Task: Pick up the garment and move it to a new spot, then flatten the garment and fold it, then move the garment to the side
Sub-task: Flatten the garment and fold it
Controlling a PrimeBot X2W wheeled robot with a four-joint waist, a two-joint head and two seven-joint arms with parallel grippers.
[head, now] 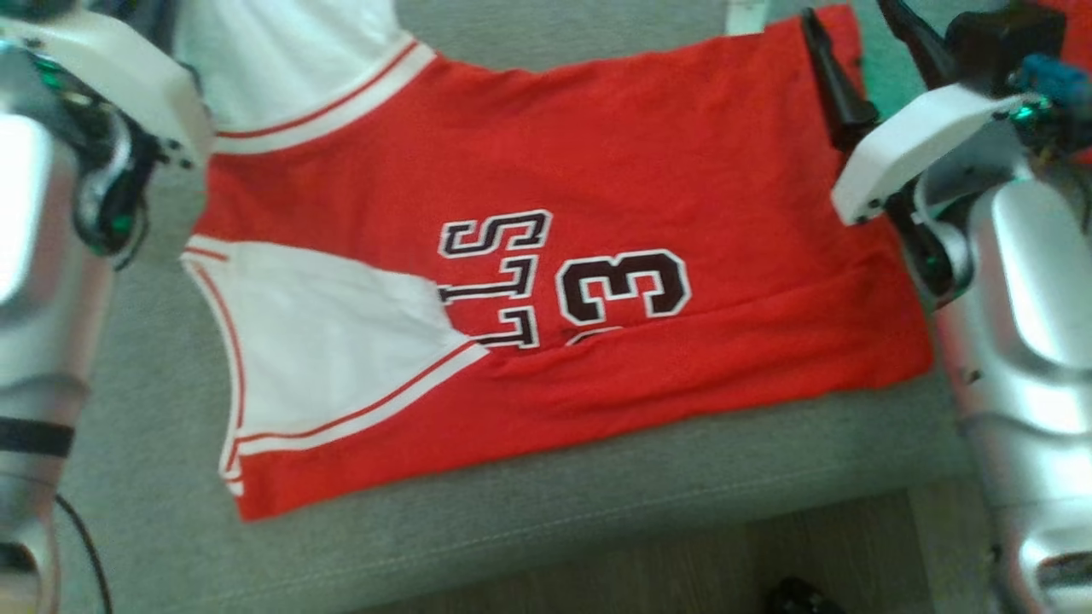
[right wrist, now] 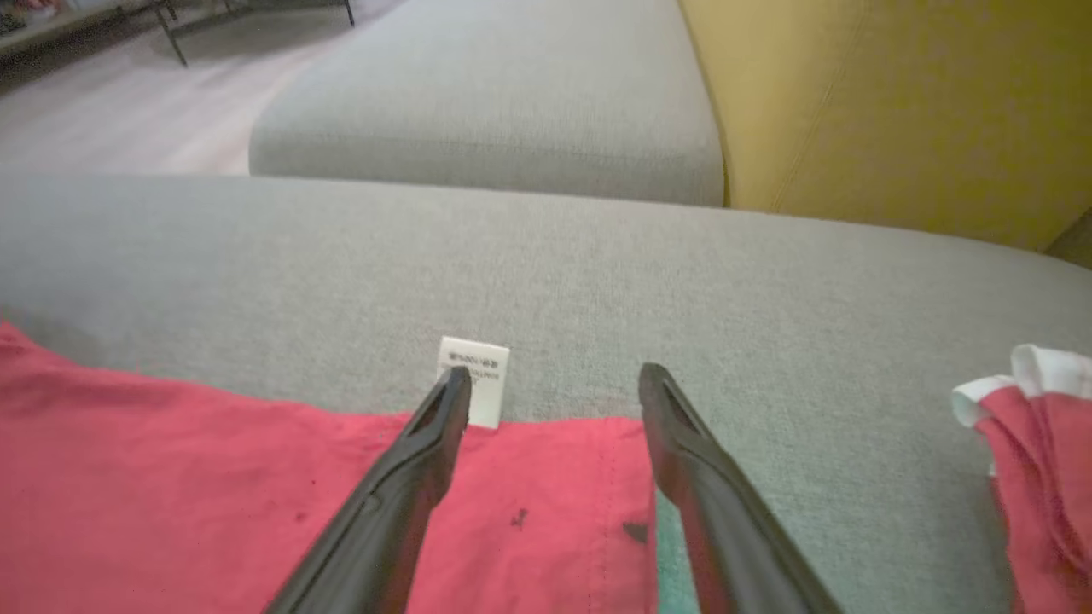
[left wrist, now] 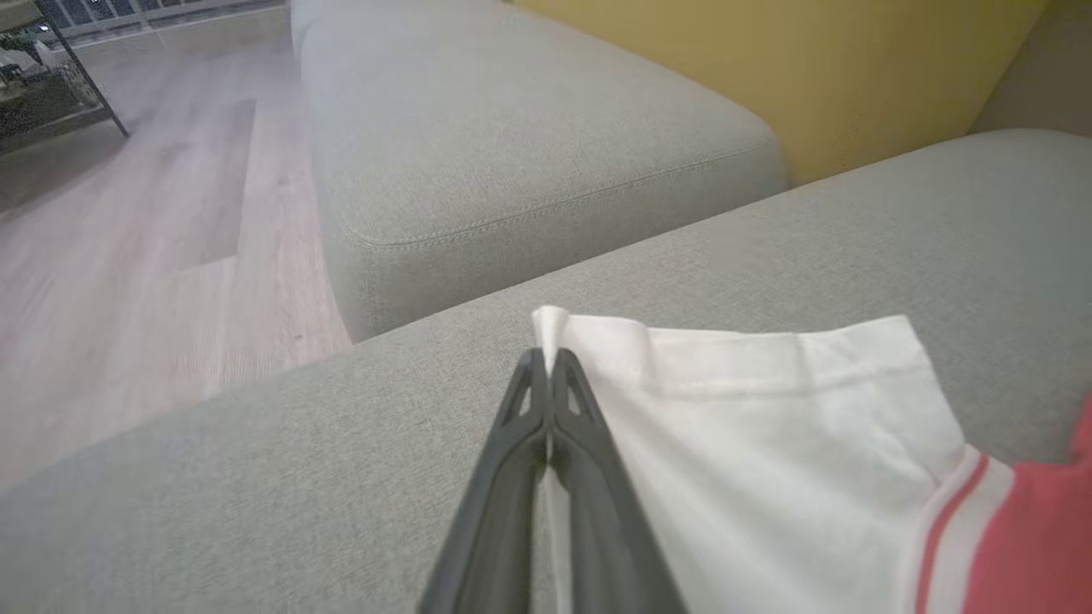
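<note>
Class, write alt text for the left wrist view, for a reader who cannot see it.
The left gripper is shut on the white corner of a red-and-white jersey lying on a grey sofa cushion. Beyond it are a second grey cushion, a yellow backrest and a wooden floor.

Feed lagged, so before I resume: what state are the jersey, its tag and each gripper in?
jersey, spread on the grey cushion, near edge folded over part of the lettering.
left gripper, shut on the jersey's white corner.
right gripper, open, over the red hem, holding nothing.
tag, lying flat past the hem.
</note>
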